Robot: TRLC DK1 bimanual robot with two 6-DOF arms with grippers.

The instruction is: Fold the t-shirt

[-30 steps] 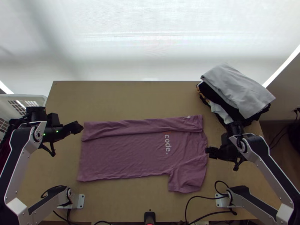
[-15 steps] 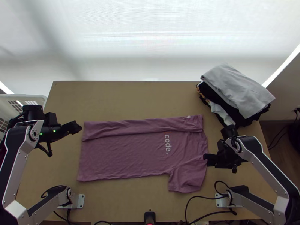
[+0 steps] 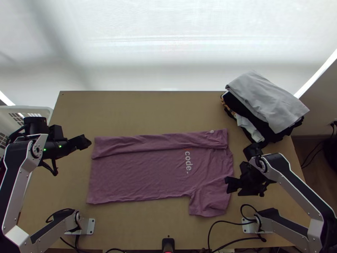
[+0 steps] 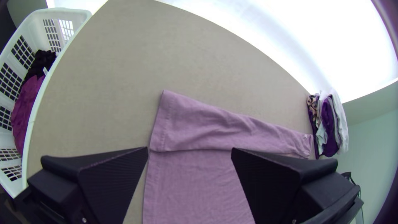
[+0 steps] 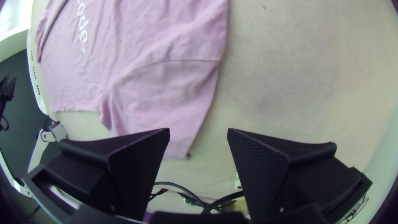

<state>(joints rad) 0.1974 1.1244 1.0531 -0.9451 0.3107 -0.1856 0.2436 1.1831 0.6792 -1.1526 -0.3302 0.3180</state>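
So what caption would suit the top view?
Two robot arms flank a mauve t-shirt, one long side folded inward, one sleeve spread out.

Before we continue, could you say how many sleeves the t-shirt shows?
1: the sleeve pointing towards the table's near edge; another may be hidden in the folded strip.

Is a mauve t-shirt (image 3: 135,177), lying mostly flat across the top view's middle, hem left, neckline right. Has a long strip folded inward along the upper side, pale lettering toward the right, one sleeve out at lower right.
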